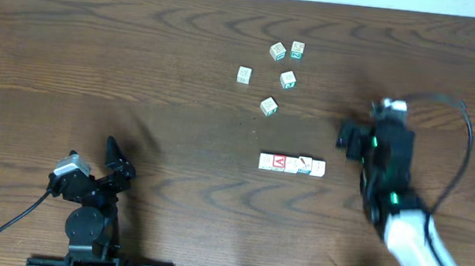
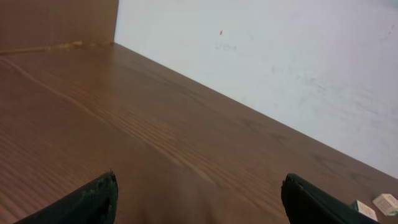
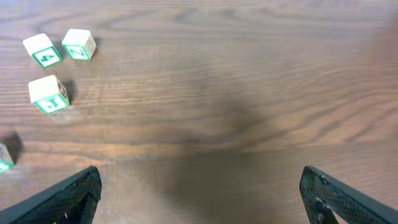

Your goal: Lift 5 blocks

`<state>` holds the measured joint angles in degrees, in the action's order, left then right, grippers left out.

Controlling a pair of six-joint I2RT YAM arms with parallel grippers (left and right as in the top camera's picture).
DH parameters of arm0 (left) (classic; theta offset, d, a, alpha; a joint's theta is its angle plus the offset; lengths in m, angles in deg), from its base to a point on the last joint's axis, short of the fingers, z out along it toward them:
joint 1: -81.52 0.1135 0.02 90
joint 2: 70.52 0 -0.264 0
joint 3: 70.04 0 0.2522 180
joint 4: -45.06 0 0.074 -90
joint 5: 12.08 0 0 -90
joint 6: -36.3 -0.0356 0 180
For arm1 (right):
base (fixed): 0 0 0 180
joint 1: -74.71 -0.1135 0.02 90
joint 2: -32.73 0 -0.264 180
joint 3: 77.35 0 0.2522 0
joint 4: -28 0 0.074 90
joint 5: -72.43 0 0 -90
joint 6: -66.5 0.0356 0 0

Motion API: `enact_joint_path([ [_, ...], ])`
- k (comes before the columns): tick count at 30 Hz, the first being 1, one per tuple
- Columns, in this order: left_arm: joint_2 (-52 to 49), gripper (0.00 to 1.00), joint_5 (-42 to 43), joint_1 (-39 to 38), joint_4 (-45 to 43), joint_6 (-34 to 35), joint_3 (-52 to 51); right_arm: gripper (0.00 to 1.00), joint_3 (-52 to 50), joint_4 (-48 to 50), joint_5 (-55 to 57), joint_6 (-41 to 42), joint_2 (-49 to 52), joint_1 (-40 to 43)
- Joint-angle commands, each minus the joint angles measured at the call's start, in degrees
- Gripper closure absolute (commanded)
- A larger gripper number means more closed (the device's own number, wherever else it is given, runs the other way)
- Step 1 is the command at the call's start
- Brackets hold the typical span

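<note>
Several pale wooden blocks lie loose at the table's centre back, among them one (image 1: 277,51), another (image 1: 288,80) and the nearest (image 1: 268,106). Closer in, a short row of blocks (image 1: 304,166) lies edge to edge, one showing a red "A" (image 1: 277,162). My right gripper (image 1: 371,138) hovers right of both groups, open and empty (image 3: 199,174). Its wrist view shows loose blocks (image 3: 48,94) off to its upper left. My left gripper (image 1: 121,162) rests open and empty (image 2: 199,180) at the front left, far from every block. Two blocks (image 2: 387,202) peek in at its wrist view's lower right corner.
The brown wooden table (image 1: 139,73) fills the overhead view. A pale wall (image 2: 280,68) rises behind its far edge in the left wrist view. A black cable (image 1: 462,127) loops beside the right arm, and the arm bases stand along the front edge.
</note>
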<state>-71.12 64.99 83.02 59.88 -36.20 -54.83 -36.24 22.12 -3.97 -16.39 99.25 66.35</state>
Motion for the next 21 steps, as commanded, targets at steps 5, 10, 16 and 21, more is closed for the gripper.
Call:
enact_joint_path([
  [5,0.26,0.15,0.09,0.31,1.92,-1.16,-1.18,0.01,-13.29,2.40,1.81,-2.10,-22.01,0.15],
  [10,0.26,0.15,0.07,0.31,1.92,-1.16,-1.18,0.01,-16.06,1.20,1.53,-2.10,-35.74,0.46],
  [16,0.26,0.15,0.09,0.31,1.92,-1.16,-1.18,0.01,-17.53,-3.80,1.57,-2.10,-45.72,0.92],
  [21,0.26,0.15,0.07,0.31,1.92,-1.16,-1.18,0.01,-20.28,-7.32,1.09,-4.70,-53.35,2.05],
])
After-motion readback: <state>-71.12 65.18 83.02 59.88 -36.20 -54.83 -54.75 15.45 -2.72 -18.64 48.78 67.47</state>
